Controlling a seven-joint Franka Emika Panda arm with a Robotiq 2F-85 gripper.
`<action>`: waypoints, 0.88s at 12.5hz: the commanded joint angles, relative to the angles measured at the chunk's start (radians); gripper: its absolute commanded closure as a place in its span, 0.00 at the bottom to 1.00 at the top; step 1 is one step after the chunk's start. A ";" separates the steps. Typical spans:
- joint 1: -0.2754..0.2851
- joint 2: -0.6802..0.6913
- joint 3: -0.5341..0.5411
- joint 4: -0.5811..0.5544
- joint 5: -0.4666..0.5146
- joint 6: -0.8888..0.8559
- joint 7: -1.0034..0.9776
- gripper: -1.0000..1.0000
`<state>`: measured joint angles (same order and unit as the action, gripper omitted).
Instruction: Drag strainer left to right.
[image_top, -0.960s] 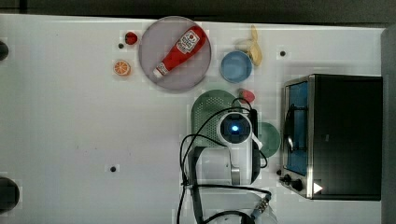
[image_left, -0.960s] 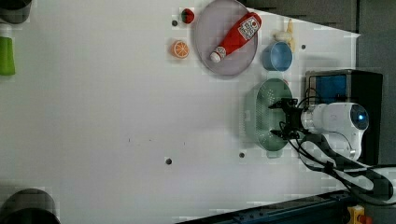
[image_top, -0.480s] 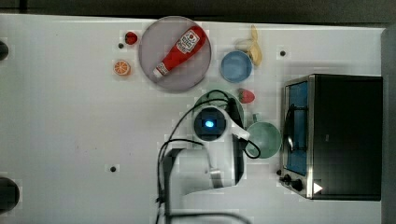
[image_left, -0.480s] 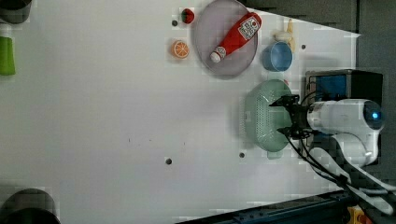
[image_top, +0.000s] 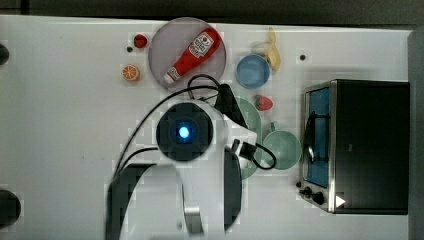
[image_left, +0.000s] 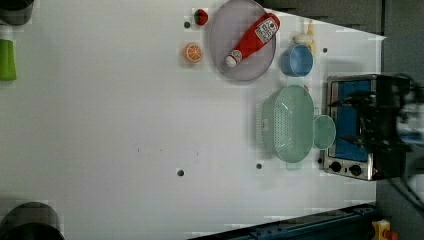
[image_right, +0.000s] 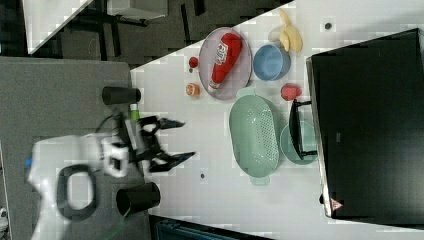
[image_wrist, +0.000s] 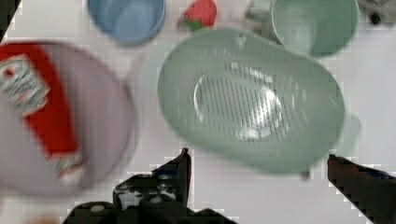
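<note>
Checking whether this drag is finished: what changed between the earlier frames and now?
The gripper, earlier at the strainer's rim, has let go and pulled away from it with open jaws. The strainer stays beside the mug; ketchup plate and blue bowl unmoved.

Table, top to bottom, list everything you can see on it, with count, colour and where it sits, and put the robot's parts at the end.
Strainer: one, mint green, beside the toaster oven.
Mug: one, mint green, between strainer and oven.
Toaster oven: one, black and silver, the top view's right.
Plate: one, grey, holding the ketchup bottle.
Ketchup bottle: one, red, lying on the plate.
Bowl: one, blue, beside the plate.
Banana: one, yellow, by the bowl.
Strawberries: two, red.
Orange slice: one, orange.
Gripper: one, black, open, empty, raised clear of the strainer.
</note>
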<state>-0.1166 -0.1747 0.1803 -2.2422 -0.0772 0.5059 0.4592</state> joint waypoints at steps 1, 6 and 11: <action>-0.039 -0.053 -0.052 0.050 0.106 -0.110 -0.307 0.00; -0.039 -0.164 -0.062 0.217 0.108 -0.421 -0.359 0.00; -0.039 -0.165 -0.075 0.255 0.108 -0.479 -0.380 0.00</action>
<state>-0.1523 -0.3674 0.0641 -2.0176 0.0273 0.0296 0.1147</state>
